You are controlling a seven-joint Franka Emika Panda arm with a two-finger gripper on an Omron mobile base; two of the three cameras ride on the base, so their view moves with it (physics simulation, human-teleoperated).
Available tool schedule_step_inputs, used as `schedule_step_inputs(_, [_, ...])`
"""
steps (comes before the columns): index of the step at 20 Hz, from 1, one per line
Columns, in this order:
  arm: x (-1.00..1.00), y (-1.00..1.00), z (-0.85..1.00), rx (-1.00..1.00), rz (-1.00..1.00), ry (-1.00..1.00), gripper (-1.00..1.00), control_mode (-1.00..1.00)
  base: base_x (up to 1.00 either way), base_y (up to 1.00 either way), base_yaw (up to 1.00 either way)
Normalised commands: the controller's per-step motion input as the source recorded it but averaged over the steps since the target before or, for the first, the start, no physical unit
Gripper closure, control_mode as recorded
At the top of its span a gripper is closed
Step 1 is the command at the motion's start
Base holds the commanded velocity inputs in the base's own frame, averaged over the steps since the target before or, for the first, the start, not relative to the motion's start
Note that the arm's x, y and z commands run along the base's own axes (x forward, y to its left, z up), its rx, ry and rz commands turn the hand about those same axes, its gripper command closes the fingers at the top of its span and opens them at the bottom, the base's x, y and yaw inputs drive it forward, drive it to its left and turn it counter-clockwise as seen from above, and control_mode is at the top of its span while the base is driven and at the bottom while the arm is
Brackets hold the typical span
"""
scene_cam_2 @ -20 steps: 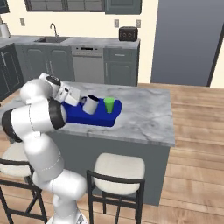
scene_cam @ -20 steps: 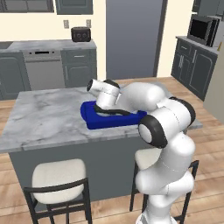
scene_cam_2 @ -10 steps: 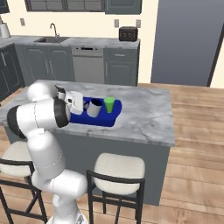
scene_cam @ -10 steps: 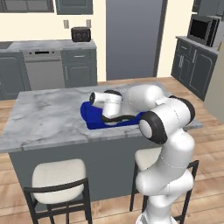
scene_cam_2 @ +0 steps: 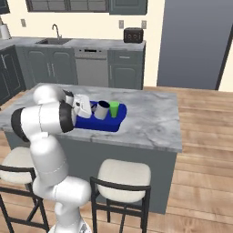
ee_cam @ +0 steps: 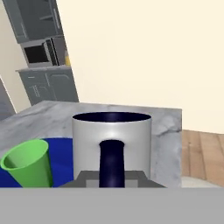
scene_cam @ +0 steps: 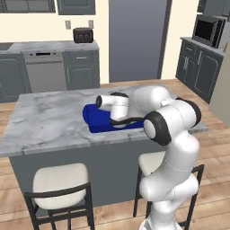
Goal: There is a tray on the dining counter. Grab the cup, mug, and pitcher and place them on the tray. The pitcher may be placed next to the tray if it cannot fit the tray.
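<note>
Mug (ee_cam: pixel 111 148) sits pinched by its handle in the pincer (ee_cam: pixel 111 181); cup (ee_cam: pixel 28 168) close left, could topple if nudged.

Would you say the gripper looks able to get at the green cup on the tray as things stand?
Probably not directly: the gripper is occupied at the mug, which stands close beside the green cup on the blue tray.

Home kitchen: grey cabinets (scene_cam_2: pixel 127 75), sink (scene_cam_2: pixel 54 40), dishwasher (scene_cam: pixel 46 72), toaster (scene_cam: pixel 82 35), microwave (scene_cam: pixel 207 30), marble island (scene_cam: pixel 49 117), stools (scene_cam: pixel 60 182), wood floor (scene_cam_2: pixel 205 150).
</note>
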Motion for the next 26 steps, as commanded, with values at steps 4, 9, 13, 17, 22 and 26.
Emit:
schedule_step_inputs(4, [0.08, 0.00, -0.18, 0.00, 0.00, -0.04, 1.00, -1.00, 0.00, 0.00, 0.00])
schedule_step_inputs(9, [0.11, 0.00, -0.26, 0.00, -0.07, 0.00, 1.00, -1.00, 0.00, 0.00, 0.00])
schedule_step_inputs(13, [0.15, 0.00, -0.24, 0.00, -0.13, 0.00, 1.00, -1.00, 0.00, 0.00, 0.00])
schedule_step_inputs(17, [0.19, 0.00, -0.29, 0.00, -0.13, 0.00, 1.00, -1.00, 0.00, 0.00, 0.00])
schedule_step_inputs(22, [0.21, 0.00, -0.35, 0.00, -0.12, 0.00, 1.00, -1.00, 0.00, 0.00, 0.00])
schedule_step_inputs(26, [0.20, -0.05, -0.37, 0.00, -0.09, 0.00, 1.00, -1.00, 0.00, 0.00, 0.00])
